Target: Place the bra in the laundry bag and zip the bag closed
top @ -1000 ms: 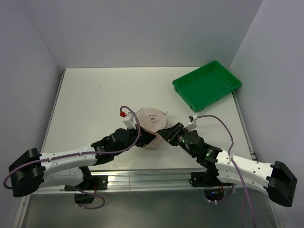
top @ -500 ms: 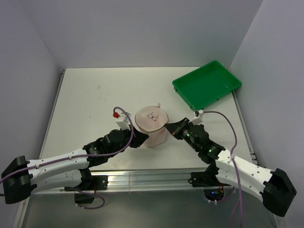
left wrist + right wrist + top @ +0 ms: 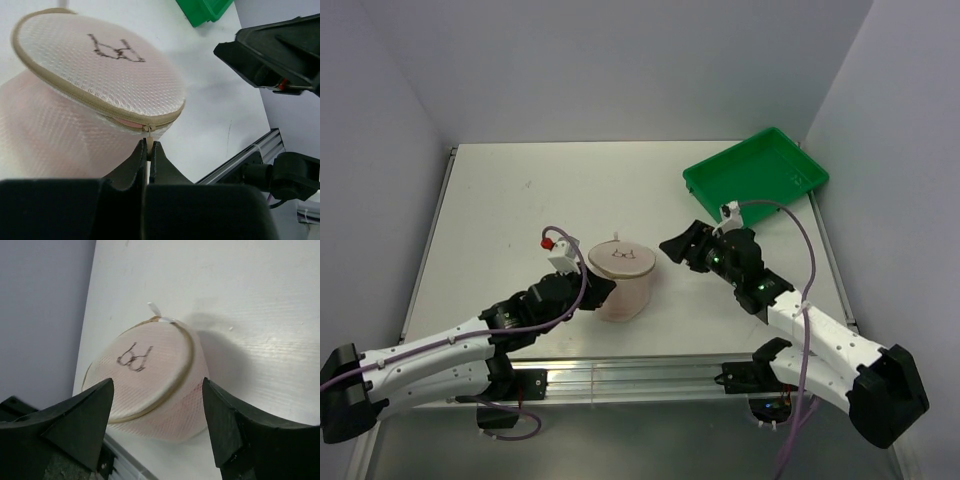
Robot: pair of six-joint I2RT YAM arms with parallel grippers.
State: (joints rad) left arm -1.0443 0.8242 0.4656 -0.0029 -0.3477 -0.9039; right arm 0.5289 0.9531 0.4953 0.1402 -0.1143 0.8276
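Bra: seen as pink through the mesh, enclosed in the laundry bag.
Laundry bag: set on the table near its front edge, between the two arms, marked face turned up.
Zip pull: pinched at the bag's rim; a thin pink slit is seen beside it.
Left gripper: jaws closed on the zip pull.
Right gripper: jaws spread wide, nothing held, placed just right of the bag and apart from it.
Tray: green, at the far right corner.

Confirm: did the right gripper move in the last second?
Yes. The right gripper has backed off the laundry bag, up toward the green tray, jaws now apart.
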